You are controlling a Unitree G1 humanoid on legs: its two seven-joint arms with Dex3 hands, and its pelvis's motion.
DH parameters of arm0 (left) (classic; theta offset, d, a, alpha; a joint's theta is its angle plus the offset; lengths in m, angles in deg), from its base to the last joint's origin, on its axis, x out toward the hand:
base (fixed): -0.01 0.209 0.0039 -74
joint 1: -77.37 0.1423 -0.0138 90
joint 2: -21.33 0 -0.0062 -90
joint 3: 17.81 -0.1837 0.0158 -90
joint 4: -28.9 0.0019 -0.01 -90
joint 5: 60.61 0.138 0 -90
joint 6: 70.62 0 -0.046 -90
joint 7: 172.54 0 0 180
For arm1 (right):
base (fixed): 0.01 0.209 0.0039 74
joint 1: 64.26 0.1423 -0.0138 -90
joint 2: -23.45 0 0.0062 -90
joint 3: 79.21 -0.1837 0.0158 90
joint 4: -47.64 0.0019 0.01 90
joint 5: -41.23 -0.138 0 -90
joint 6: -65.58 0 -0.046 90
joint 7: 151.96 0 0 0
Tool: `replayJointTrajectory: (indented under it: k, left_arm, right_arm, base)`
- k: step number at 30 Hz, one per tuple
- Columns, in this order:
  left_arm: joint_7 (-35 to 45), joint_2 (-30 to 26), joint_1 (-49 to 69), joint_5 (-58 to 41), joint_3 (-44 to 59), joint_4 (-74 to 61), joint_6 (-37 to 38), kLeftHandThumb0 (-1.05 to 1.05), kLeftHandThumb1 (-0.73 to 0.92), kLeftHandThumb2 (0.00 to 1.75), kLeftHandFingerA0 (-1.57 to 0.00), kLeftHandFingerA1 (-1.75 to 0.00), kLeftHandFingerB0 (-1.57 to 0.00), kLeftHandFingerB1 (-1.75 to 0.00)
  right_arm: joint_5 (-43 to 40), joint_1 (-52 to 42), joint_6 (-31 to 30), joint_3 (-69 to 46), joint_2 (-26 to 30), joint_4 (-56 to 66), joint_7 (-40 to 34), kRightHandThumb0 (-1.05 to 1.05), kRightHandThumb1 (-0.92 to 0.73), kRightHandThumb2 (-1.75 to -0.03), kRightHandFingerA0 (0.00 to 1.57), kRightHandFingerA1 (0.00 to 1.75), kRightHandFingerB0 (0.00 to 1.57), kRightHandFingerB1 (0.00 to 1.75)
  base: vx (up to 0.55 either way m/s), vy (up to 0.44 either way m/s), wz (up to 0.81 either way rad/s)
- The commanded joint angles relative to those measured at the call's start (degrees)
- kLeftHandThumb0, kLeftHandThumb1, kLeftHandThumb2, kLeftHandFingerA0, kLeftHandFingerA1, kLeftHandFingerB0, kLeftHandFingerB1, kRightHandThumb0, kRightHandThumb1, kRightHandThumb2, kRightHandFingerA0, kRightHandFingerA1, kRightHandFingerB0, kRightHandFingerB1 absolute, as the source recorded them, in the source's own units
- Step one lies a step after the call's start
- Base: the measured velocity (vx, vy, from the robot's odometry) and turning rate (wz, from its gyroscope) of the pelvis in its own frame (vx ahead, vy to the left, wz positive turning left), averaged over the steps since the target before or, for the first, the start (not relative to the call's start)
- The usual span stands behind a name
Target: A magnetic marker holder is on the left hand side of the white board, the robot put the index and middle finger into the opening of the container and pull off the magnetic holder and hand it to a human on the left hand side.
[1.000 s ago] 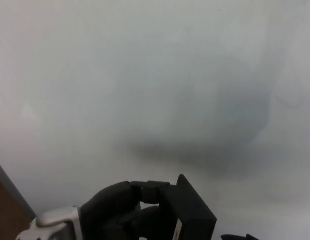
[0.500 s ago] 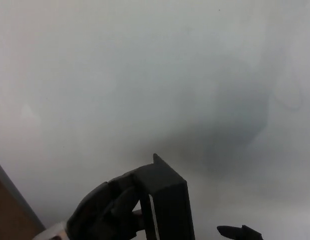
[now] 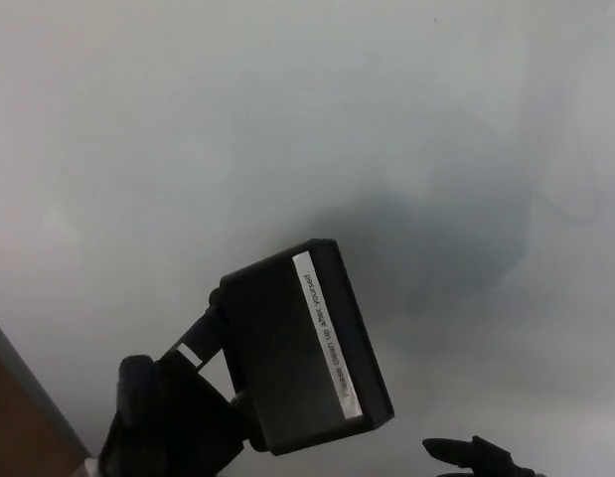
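Left hand, at the bottom edge, gripped the black magnetic marker holder, tilted before the whiteboard. Its white label strip carried small print, reading "Please clean up after yourself". Right hand barely showed, grip unclear.

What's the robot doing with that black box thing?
The robot's left hand is holding a black magnetic marker holder up in front of the whiteboard. The holder is tilted, and a white label strip with small print runs along one edge. Only a fingertip of the right hand peeks in at the bottom, not touching the holder. No person shows in the picture.
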Motion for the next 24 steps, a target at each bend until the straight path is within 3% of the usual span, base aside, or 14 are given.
replayJointTrajectory:
  k: [1,2,3,11,12,15,16,24]
  left_arm:
    - [-3.1,5.2,3.5,-26.3,5.4,-4.5,-9.4,-0.98,0.58,0.97,-0.57,-0.52,-0.15,-0.38]
    - [-3.3,5.2,3.5,-26.4,5.4,-4.6,-9.4,-0.98,0.58,0.97,-0.57,-0.52,-0.15,-0.38]
    - [-3.4,5.0,3.5,-26.8,5.4,-4.6,-9.7,-1.0,0.77,0.64,-0.62,-0.42,-0.21,-0.28]
    - [-2.0,1.7,3.0,-32.2,7.1,-5.9,-10.9,-0.96,0.78,0.65,-0.63,-0.4,-0.23,-0.29]
    - [-0.1,0.3,2.9,-34.4,8.2,-6.5,-10.7,-1.05,0.68,1.0,-0.54,-0.49,-0.16,-0.38]
    - [0.0,0.0,3.0,-35.1,8.4,-6.7,-10.8,-1.05,0.68,1.0,-0.54,-0.49,-0.16,-0.38]
    - [-0.2,-0.4,2.8,-36.2,9.7,-7.5,-9.4,-0.91,0.62,1.0,-0.46,-0.5,-0.08,-0.37]
    - [-2.0,-2.3,3.5,-39.5,13.5,-9.1,-7.4,-0.99,0.67,1.05,-0.41,-0.49,-0.04,-0.25]
  right_arm:
    - [2.3,1.3,-3.1,0.8,3.1,0.3,-2.0,-0.59,-0.73,-0.62,0.74,0.51,0.67,0.47]
    - [2.3,1.4,-3.1,0.8,3.2,0.3,-1.8,-0.59,-0.73,-0.62,0.74,0.51,0.67,0.47]
    - [2.2,1.4,-3.1,0.8,3.2,0.2,-1.7,-0.59,-0.72,-0.62,0.74,0.52,0.67,0.47]
    - [2.8,1.6,-3.4,1.5,3.0,0.3,-1.9,-0.59,-0.73,-0.62,0.73,0.51,0.67,0.47]
    - [3.0,1.2,-3.3,1.8,2.9,0.4,-2.1,-0.6,-0.73,-0.62,0.73,0.51,0.67,0.47]
    - [3.0,1.0,-3.3,1.9,3.0,0.4,-2.2,-0.6,-0.73,-0.62,0.73,0.51,0.67,0.47]
    - [3.3,0.7,-3.1,2.1,3.2,0.5,-2.5,-0.57,-0.72,-0.62,0.72,0.5,0.69,0.47]
    - [3.9,0.1,-2.7,2.6,3.1,0.2,-3.2,-0.57,-0.72,-0.62,0.71,0.49,0.68,0.47]
  base:
    - [0.0,0.0,0.0]
    - [0.0,0.0,0.0]
    - [0.0,0.0,0.0]
    - [0.0,0.0,0.0]
    - [0.0,0.0,0.0]
    - [0.0,0.0,0.0]
    - [0.0,0.0,0.0]
    - [0.0,0.0,0.0]
